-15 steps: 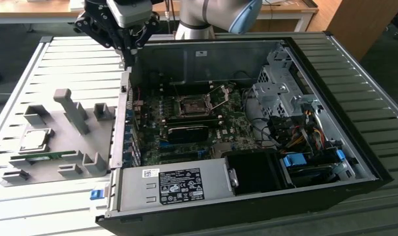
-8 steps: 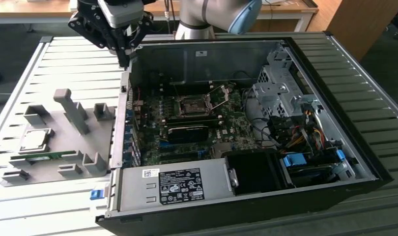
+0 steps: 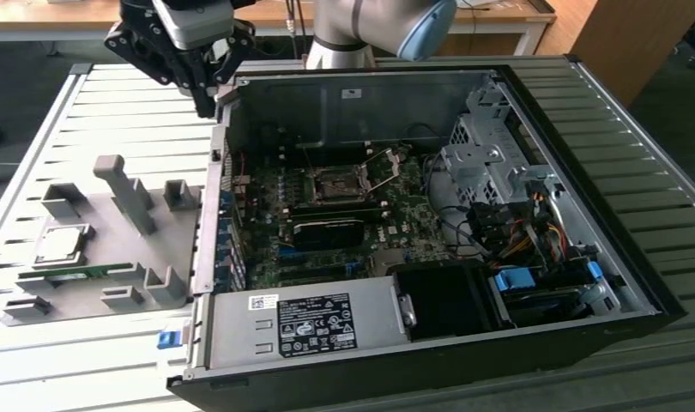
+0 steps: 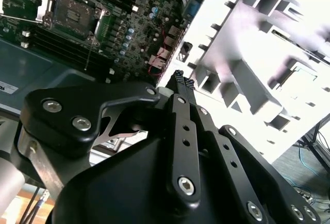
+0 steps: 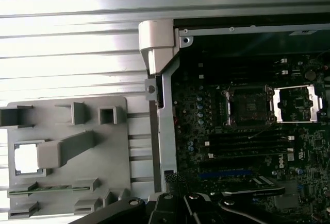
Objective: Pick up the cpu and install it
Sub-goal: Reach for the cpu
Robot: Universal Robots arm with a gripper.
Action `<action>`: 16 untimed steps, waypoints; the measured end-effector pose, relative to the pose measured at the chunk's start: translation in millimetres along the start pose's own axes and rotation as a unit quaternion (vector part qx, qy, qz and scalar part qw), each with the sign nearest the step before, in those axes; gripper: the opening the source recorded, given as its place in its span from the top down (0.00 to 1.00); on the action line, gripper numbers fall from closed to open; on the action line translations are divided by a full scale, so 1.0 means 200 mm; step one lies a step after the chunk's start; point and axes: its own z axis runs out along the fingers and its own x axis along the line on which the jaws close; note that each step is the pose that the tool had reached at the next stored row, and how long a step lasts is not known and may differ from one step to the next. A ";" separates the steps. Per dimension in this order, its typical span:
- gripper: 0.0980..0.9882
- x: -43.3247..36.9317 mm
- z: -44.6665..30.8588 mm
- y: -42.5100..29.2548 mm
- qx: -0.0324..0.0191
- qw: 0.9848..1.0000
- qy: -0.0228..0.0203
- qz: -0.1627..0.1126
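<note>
Slatted metal tabletop (image 3: 84,360) fills the room's near side, with an open computer case (image 3: 359,103) lying flat on it, its motherboard facing up. Inside the case, near its middle, the black-framed cpu socket (image 3: 334,184) sits bare with its metal load plate (image 3: 384,166) swung up. Outside the case, off its wall on the exterior view's left, lies a grey fixture tray (image 3: 107,251). The cpu (image 3: 62,245) rests flat in a recess of that tray, on the side away from the case, and a green memory stick (image 3: 75,274) lies just beside it. The gripper (image 3: 207,96) hangs over the case's far corner on the tray side, well apart from the cpu. In the second wrist view its fingertips (image 4: 178,78) are drawn together with nothing between them.
</note>
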 end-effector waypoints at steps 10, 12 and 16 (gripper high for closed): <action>0.99 0.074 -0.001 -0.006 0.000 1.000 0.000 0.000; 0.99 0.083 0.000 -0.006 0.000 1.000 0.000 0.000; 0.99 0.100 0.000 -0.008 0.000 1.000 0.000 0.000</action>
